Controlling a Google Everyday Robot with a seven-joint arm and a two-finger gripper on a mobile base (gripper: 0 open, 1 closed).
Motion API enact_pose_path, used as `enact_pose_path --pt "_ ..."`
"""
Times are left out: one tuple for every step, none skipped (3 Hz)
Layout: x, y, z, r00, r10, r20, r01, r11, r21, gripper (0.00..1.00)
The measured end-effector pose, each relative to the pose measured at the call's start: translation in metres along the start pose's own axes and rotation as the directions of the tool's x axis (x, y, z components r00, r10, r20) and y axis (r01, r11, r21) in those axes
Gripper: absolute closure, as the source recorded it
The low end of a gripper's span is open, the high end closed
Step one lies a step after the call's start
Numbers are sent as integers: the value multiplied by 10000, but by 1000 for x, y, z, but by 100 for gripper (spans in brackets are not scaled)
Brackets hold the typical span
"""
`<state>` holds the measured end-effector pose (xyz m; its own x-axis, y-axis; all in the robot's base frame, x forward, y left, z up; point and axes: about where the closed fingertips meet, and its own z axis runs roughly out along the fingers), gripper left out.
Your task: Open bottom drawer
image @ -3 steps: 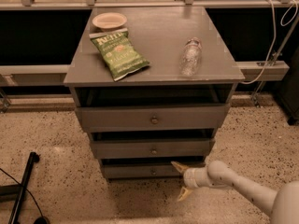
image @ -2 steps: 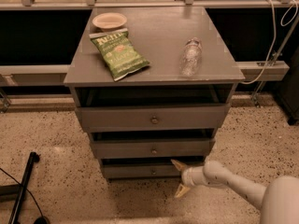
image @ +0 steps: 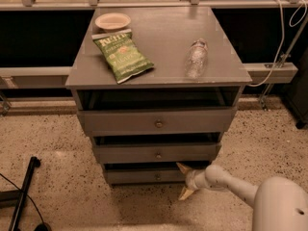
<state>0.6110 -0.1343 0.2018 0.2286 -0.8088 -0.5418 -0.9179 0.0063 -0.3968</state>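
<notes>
Grey bottom drawer [image: 139, 175] sits beside the end effector [image: 184, 180], fingers spread.

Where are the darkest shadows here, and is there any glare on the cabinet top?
Camera view: the darkest shadows fill the gaps above each drawer front, including the bottom drawer; the cabinet top is evenly lit, without hard glare; the open gripper, at that drawer's right end, looks pale and well lit.
</notes>
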Motion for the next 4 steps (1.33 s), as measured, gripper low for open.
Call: enact_pose_path --pt "10 -6 8 9985 -88 -546 93 9999 86 0" --pt "18 -10 15 9965 -36 -839 47 9999 123 0" --pt "26 -21 27 9938 74 -1108 -81 10000 -58 6" --pt "31 -26 33 9925 238 -1197 -270 9993 -246 28"
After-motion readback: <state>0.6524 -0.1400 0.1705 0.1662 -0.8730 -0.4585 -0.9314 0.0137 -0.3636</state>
